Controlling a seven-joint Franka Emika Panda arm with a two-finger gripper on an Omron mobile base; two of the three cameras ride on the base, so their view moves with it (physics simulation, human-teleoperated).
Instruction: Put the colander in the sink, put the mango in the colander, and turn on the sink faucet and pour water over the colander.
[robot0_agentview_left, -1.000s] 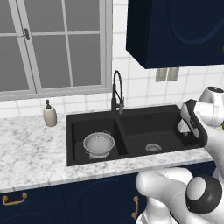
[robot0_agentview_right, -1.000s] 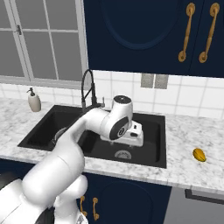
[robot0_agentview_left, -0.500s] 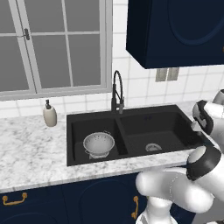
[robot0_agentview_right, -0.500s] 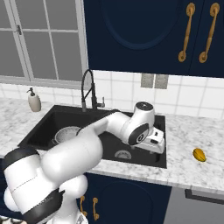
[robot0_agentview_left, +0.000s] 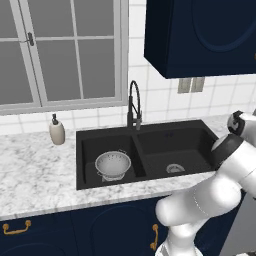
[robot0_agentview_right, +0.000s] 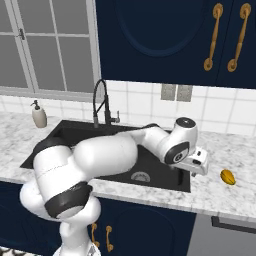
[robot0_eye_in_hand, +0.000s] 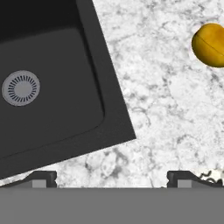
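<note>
From my station, the silver perforated colander (robot0_agentview_left: 113, 164) sat upright in the left basin of the black sink (robot0_agentview_left: 200, 129), holding nothing; the right basin held only its drain. My end effector (robot0_agentview_right: 198, 163) hung released over the sink's right rim. The yellow-orange mango (robot0_agentview_right: 227, 176) lay on the marble surface (robot0_agentview_right: 235, 200) well right, long axis roughly sideways.

The mango (robot0_eye_in_hand: 210, 45) at 2 o'clock in the hand view is cut by the right edge; the sink (robot0_eye_in_hand: 52, 87) runs off at 9 and 12 o'clock.
</note>
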